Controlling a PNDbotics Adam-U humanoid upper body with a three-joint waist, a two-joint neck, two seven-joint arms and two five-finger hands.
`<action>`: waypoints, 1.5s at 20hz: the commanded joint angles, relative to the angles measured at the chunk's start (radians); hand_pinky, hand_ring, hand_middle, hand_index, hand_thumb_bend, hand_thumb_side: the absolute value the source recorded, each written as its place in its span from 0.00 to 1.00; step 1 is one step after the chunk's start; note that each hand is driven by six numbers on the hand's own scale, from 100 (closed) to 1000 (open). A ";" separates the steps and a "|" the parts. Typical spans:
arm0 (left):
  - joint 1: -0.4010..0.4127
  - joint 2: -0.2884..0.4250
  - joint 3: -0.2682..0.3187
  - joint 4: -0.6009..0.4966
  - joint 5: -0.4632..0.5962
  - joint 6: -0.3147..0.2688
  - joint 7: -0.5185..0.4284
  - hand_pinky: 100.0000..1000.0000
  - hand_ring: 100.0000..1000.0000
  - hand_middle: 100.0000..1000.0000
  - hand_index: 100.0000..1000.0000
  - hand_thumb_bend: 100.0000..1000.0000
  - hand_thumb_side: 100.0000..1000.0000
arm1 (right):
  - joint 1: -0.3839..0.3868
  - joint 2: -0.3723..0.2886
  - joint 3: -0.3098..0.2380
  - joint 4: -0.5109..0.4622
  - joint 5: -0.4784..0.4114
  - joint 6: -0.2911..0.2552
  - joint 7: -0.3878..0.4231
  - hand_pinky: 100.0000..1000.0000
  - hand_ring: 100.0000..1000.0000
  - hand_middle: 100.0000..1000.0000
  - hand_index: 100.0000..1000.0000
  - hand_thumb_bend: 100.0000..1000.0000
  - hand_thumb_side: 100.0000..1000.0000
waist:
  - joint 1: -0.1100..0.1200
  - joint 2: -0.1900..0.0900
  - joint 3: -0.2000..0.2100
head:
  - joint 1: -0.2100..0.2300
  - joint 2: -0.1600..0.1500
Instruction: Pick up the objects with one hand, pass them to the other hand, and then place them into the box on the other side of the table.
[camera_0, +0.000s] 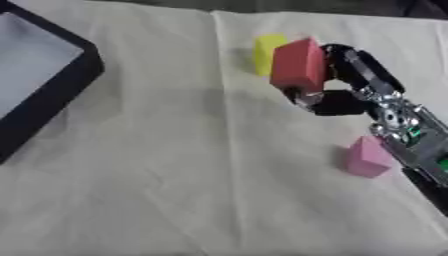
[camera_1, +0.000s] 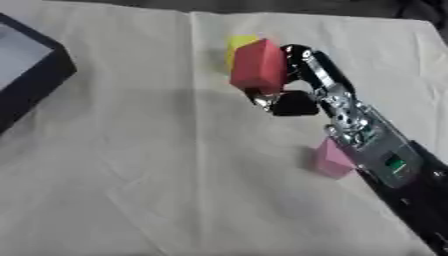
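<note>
My right hand (camera_0: 346, 82) reaches in from the right, its fingers and thumb curled round a red block (camera_0: 299, 63) that it holds upright. Just behind the red block a yellow block (camera_0: 267, 52) lies on the cloth, partly hidden by it. A pink block (camera_0: 366, 156) sits on the cloth beside my right forearm, nearer to me. A black box (camera_0: 61, 80) with a pale inside stands at the far left edge of the table. My left hand shows in neither view.
A cream cloth (camera_0: 175, 165) with creases covers the table. Its far edge runs along the top of the views, with a dark floor beyond.
</note>
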 joint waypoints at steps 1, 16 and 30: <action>-0.056 0.073 -0.023 -0.017 -0.002 -0.020 -0.026 0.83 0.73 0.80 0.78 0.79 0.28 | -0.018 0.023 0.015 -0.018 0.019 0.003 -0.015 0.68 0.59 0.27 0.37 0.41 0.00 | 0.005 -0.029 0.003 | -0.002 0.009; -0.328 0.071 -0.177 -0.017 0.025 -0.047 -0.175 0.80 0.71 0.80 0.78 0.78 0.25 | -0.066 0.109 0.095 -0.018 -0.043 -0.038 -0.063 0.69 0.60 0.27 0.37 0.38 0.00 | 0.007 -0.046 0.016 | -0.005 0.028; -0.540 -0.035 -0.294 -0.017 -0.018 0.055 -0.339 0.81 0.72 0.80 0.79 0.74 0.27 | -0.104 0.173 0.179 -0.018 -0.068 -0.044 -0.064 0.74 0.59 0.27 0.37 0.34 0.00 | 0.012 -0.053 0.038 | -0.011 0.032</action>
